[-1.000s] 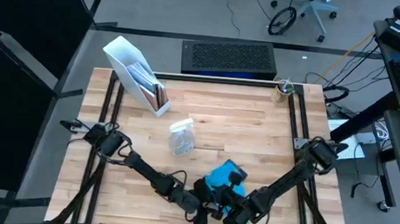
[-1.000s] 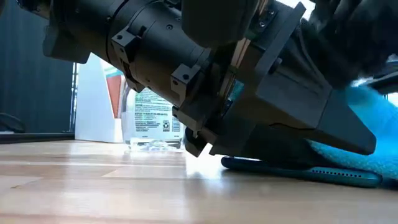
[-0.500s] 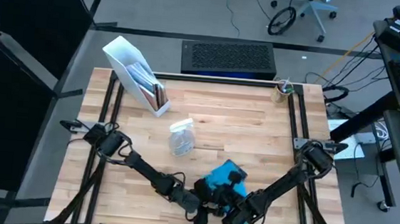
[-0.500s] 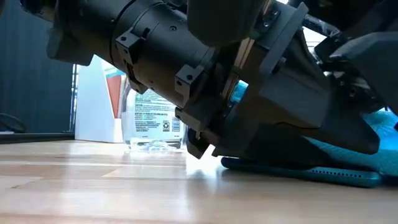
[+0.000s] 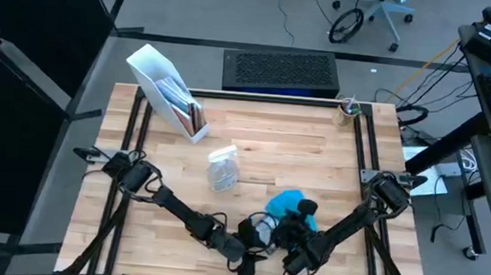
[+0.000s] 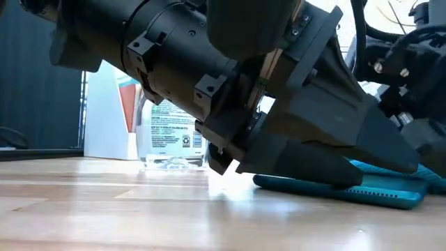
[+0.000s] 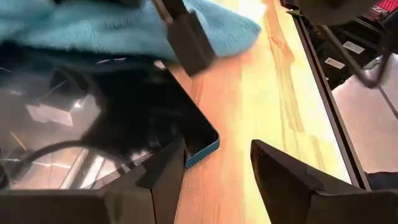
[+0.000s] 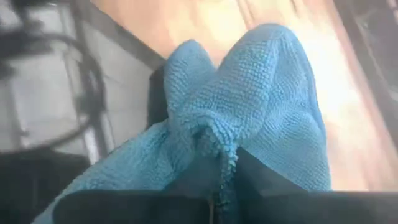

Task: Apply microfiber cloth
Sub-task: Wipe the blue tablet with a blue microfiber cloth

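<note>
The sky-blue microfiber cloth (image 5: pixel 288 201) lies bunched on the far part of the dark tablet (image 7: pixel 112 124), whose teal edge (image 6: pixel 362 192) shows in the low view. My right gripper (image 5: pixel 299 217) is shut on the cloth near the table's front middle. Just left of it, my left gripper (image 5: pixel 261 235) stands open at the tablet's corner (image 7: pixel 210 144), slanting down from the left. Both arms hide most of the tablet from above. My right gripper pinches a gathered fold of the cloth (image 8: pixel 217 163) between its two fingers. The rest of the cloth spreads ahead of the fingers and rests on the tablet's screen. My left gripper lays one finger (image 7: pixel 163 174) on the tablet's face beside its corner. Its other finger (image 7: pixel 287 182) stands over bare wood, touching nothing.
A clear spray bottle (image 5: pixel 223 168) stands at the table's middle. A white file holder (image 5: pixel 166 92) sits at the far left, a small cup (image 5: pixel 346 110) at the far right corner. A black computer case lies beyond the far edge.
My right gripper has drawn the cloth across the tablet toward the table's far right. The cloth, spread flatter before, is now bunched into a rounder heap. More of the tablet's near part is uncovered.
</note>
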`<state>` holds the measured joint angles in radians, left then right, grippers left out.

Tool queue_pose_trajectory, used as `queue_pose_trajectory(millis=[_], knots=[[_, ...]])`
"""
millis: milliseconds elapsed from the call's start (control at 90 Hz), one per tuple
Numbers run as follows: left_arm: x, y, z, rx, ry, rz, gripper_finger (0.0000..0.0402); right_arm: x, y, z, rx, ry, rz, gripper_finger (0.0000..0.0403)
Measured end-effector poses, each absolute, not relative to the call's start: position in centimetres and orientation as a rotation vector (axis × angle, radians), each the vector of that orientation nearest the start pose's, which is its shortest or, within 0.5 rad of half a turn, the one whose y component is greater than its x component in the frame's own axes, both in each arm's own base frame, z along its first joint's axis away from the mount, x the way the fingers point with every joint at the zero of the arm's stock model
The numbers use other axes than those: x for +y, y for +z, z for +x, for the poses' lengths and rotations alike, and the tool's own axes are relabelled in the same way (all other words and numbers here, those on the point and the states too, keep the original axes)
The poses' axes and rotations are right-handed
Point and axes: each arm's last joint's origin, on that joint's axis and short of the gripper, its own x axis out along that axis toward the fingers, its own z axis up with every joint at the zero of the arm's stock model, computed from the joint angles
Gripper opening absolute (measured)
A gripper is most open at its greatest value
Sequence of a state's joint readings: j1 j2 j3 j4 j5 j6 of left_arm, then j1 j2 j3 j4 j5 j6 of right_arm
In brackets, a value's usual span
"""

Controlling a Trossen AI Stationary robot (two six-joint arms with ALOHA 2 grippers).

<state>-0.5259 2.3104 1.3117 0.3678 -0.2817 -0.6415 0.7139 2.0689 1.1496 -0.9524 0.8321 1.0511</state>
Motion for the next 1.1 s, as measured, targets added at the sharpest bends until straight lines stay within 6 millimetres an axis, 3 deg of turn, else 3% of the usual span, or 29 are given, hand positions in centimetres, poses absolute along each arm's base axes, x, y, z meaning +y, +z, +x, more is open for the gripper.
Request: queue_pose_trajectory(millis=[278, 389, 556, 700, 789, 878, 1100], knots=[[-22.3, 6.9, 40.0, 0.632, -0.046, -0.378, 0.0175, 17.9, 11.3, 23.1, 1.150, -0.801, -0.482, 0.0000], [-22.3, 6.9, 40.0, 0.632, -0.047, -0.377, 0.0175, 18.3, 14.0, 22.7, 1.077, -0.756, -0.399, 0.0000], [-22.3, 6.9, 40.0, 0.631, -0.048, -0.374, 0.0175, 19.6, 17.5, 22.5, 0.893, -0.653, -0.131, 0.0000], [-22.3, 6.9, 40.0, 0.631, -0.048, -0.373, 0.0175, 21.8, 18.4, 23.3, 0.750, -0.501, -0.002, 0.0000], [-22.3, 6.9, 40.0, 0.630, -0.048, -0.374, 0.0175, 23.4, 17.9, 24.6, 0.696, -0.398, 0.050, 0.0000], [-22.3, 6.9, 40.0, 0.628, -0.049, -0.375, 0.0175, 24.3, 16.0, 25.8, 0.709, -0.323, 0.054, 0.0000], [-22.3, 6.9, 40.0, 0.627, -0.048, -0.375, 0.0175, 23.9, 11.4, 26.8, 0.861, -0.336, -0.025, 0.0000]])
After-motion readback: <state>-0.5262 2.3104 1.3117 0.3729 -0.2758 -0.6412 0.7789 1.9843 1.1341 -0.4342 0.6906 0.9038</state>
